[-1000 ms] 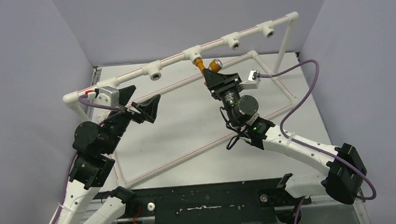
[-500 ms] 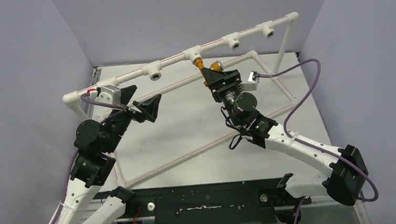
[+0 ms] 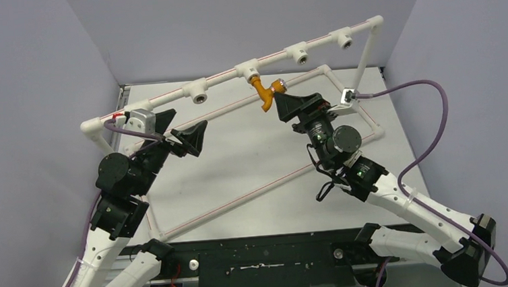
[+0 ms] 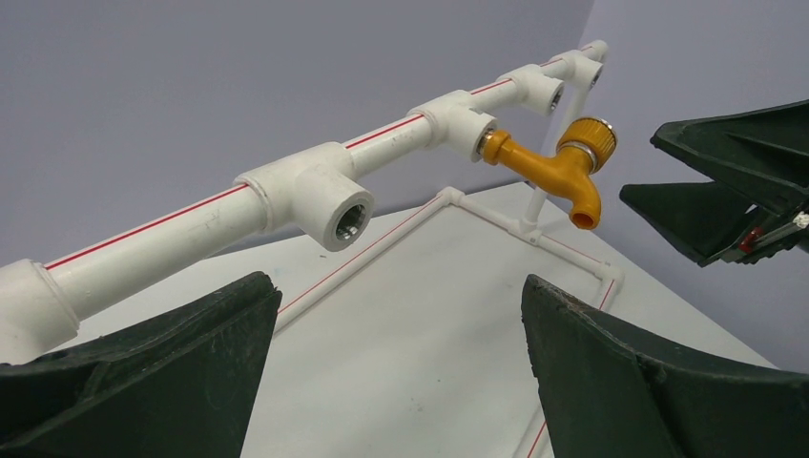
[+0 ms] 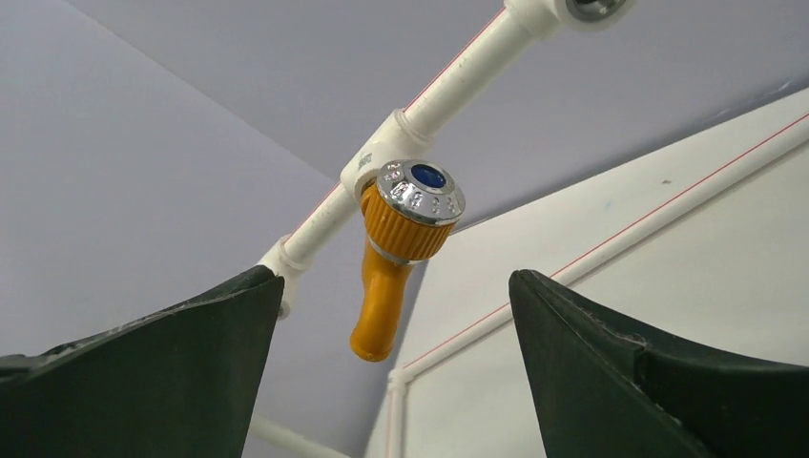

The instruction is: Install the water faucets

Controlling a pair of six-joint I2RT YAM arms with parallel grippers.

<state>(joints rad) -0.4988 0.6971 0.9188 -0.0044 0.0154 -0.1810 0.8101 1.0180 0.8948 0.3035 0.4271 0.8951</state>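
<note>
One orange-brass water faucet (image 3: 266,92) sticks out of the third tee socket (image 3: 247,69) of the raised white pipe rail, apart from both grippers. Its spout (image 5: 378,322) hangs down and its silvery knob (image 5: 420,195) faces my right wrist camera. My right gripper (image 3: 290,105) stands open just right of the faucet, with nothing between its fingers (image 5: 393,277). Further left and lower, my left gripper (image 3: 188,123) is open and empty (image 4: 396,286). In the left wrist view the faucet (image 4: 551,166) shows at the upper right.
The rail carries more tee sockets with nothing in them: two left of the faucet (image 3: 198,91) and two to its right (image 3: 298,53) (image 3: 344,40). A white pipe frame with red stripes (image 3: 241,197) lies on the table. Grey walls close in both sides.
My right gripper has opened, let go of the faucet and drawn back to the right. The faucet stays in its socket. The left arm has not moved.
</note>
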